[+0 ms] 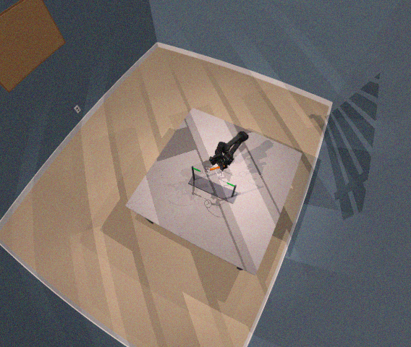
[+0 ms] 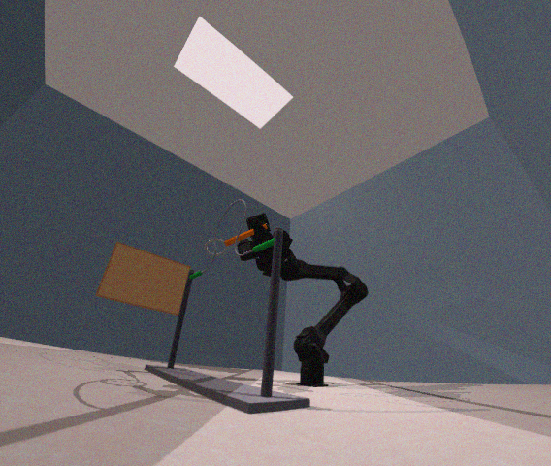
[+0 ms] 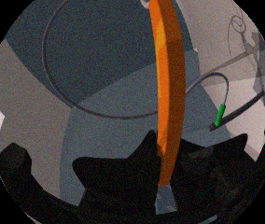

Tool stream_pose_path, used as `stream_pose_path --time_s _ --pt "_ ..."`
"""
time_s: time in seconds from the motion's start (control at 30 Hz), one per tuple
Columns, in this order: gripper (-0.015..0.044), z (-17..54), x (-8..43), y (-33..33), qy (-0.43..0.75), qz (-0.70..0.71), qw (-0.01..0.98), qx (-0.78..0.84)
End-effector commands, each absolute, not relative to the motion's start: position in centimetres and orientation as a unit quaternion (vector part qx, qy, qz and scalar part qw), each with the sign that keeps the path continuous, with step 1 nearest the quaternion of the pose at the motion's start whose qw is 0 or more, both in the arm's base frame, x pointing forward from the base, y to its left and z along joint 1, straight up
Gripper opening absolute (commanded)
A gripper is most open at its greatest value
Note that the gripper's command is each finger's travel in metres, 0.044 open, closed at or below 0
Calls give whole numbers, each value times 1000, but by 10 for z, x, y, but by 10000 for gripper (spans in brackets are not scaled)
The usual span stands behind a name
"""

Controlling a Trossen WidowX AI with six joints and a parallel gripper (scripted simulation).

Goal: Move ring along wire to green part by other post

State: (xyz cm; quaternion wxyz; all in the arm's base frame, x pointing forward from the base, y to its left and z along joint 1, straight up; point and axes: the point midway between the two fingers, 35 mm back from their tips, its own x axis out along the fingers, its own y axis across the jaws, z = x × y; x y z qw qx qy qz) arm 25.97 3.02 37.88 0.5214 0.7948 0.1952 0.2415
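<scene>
My gripper (image 1: pixel 221 166) (image 2: pixel 261 229) (image 3: pixel 155 133) is shut on the orange handle (image 1: pixel 214 168) (image 2: pixel 240 236) (image 3: pixel 170 84), high above the base. The ring (image 2: pixel 207 247) is at the handle's far end, crossing the thin grey wire's lower stretch in the exterior view; contact is too small to tell. The wire (image 2: pixel 238 200) (image 3: pixel 123 118) arches up beside the handle. The ring is nearer the far-left post (image 1: pixel 192 175) (image 2: pixel 179 320) with its green part (image 1: pixel 196 169) (image 2: pixel 195 275). The other post (image 1: pixel 233 191) (image 2: pixel 272 320) bears the other green part (image 1: pixel 231 183) (image 2: pixel 263 245), close to my gripper in the exterior view.
The dark base plate (image 1: pixel 213 189) (image 2: pixel 225 391) joins both posts and stands on the pale table (image 1: pixel 176 209). My arm (image 1: pixel 235 143) (image 2: pixel 336 313) reaches in from the side opposite the base plate. A green part (image 3: pixel 220 115) shows low right in the wrist view.
</scene>
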Motion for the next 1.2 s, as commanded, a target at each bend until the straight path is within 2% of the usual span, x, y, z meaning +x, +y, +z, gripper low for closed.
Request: stream_pose_path --time_s 0.0,0.4,1.17 --pt "-150 387 260 26 196 243 505 804" --pt "-150 393 261 21 206 237 519 795" --pt "-150 385 261 24 240 203 628 712"
